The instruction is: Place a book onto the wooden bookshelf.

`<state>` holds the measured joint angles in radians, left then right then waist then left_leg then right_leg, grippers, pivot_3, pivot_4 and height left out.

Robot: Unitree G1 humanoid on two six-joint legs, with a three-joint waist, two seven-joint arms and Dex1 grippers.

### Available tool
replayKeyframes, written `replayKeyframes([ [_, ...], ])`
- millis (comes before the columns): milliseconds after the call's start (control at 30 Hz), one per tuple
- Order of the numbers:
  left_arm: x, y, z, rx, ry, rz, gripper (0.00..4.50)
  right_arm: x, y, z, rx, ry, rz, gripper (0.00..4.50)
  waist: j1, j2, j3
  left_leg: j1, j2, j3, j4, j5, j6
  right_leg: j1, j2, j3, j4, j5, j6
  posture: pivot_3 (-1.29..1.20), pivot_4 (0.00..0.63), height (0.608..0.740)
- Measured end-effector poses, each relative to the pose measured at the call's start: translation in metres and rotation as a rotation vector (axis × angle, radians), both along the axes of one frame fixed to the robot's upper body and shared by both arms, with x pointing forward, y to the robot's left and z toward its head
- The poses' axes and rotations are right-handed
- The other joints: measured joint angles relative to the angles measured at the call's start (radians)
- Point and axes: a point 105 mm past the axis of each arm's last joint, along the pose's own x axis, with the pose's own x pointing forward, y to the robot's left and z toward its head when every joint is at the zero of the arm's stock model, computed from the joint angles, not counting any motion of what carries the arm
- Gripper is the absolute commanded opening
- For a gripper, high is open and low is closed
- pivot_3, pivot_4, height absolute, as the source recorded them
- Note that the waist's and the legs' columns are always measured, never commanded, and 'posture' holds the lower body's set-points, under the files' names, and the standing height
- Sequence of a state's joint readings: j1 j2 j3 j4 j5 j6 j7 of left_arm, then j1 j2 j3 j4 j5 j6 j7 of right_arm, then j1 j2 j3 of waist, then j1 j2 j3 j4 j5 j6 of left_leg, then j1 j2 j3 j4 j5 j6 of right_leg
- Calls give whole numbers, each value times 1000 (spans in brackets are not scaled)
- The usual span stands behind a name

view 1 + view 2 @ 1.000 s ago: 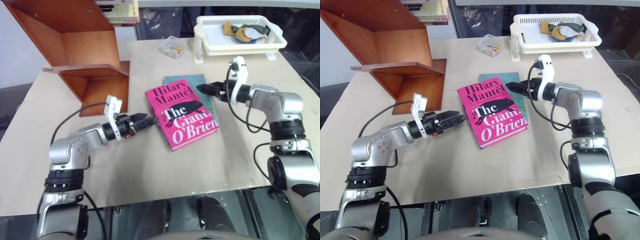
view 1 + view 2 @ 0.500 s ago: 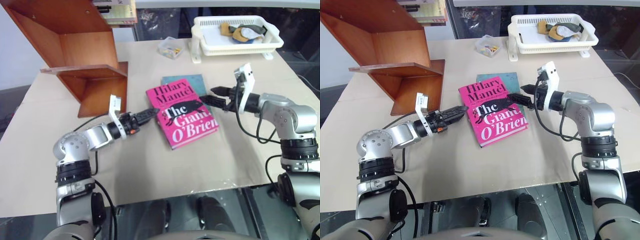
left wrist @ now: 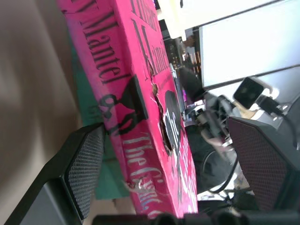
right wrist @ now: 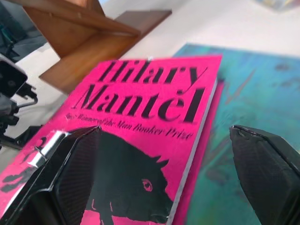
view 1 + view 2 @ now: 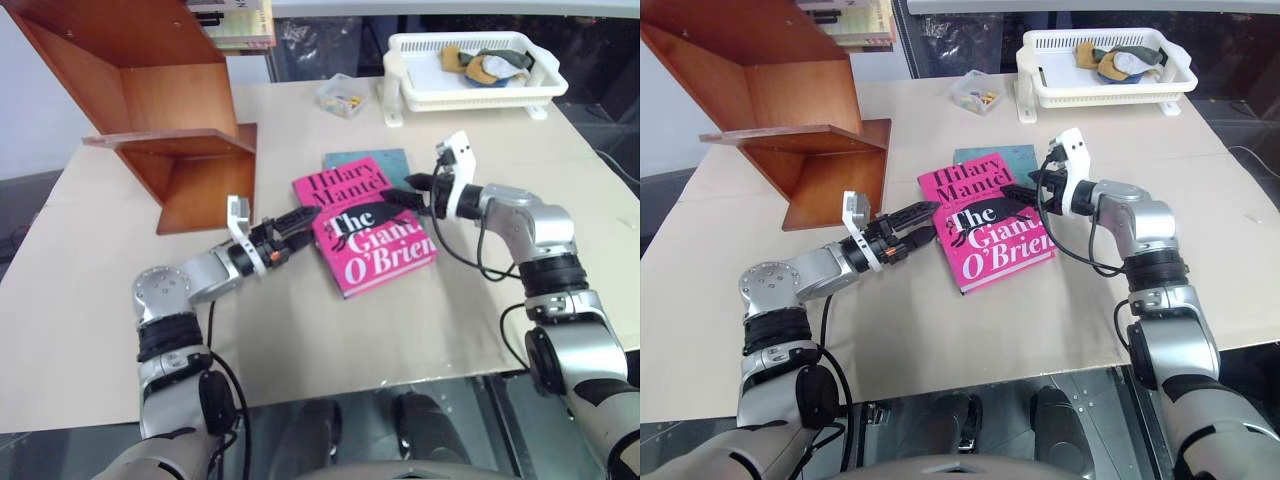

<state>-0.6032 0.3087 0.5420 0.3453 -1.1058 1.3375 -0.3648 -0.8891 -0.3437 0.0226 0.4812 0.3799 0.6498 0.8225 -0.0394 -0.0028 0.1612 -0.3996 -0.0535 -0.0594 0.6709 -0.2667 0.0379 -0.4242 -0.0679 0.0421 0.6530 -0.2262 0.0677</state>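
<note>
The pink book (image 5: 363, 223) is lying flat on the table (image 5: 300, 320), cover up, partly overlapping a teal book (image 5: 385, 163) that is sticking out past its far edge. The left gripper (image 5: 910, 226) is sitting at the pink book's left edge with its jaws spread wide, one finger above the cover and one below, at the level of the teal book; the fingers (image 3: 86, 164) are bracketing the spine without pressing on it. The right gripper (image 5: 397, 198) is hovering low over the cover's far right part, near the black animal figure, and its jaws are also standing wide apart with nothing between them.

The bookshelf (image 5: 150, 90) is standing at the table's far left, well apart from the pink book, and some pale books (image 5: 238, 18) are showing behind its top edge. A small clear box (image 5: 342, 95) with bits of colour inside is sitting further back. Beside it, at the far right, a white basket (image 5: 470, 88) is holding crumpled yellow, white and dark cloth items (image 5: 487, 62).
</note>
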Motion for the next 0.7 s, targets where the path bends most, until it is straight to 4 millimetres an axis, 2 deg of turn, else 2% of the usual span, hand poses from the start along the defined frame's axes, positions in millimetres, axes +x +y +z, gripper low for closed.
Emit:
replayKeyframes([
  [200, 2, -6, -9, -38, 51, -10, 4488, 1, 13, -5, 27, 40, 27, 4471, -1, 0, 0, 0, 0, 0, 0, 0, 0, 0, 0, 0, 0, 0, 0, 0, 150, 740],
  [700, 4, -6, -2, -110, 56, -20, 4488, -12, 32, -2, 91, 91, 130, 4471, -2, 0, 0, 0, 0, 0, 0, 0, 0, -1, 0, 0, 0, 0, 0, 0, 150, 740],
])
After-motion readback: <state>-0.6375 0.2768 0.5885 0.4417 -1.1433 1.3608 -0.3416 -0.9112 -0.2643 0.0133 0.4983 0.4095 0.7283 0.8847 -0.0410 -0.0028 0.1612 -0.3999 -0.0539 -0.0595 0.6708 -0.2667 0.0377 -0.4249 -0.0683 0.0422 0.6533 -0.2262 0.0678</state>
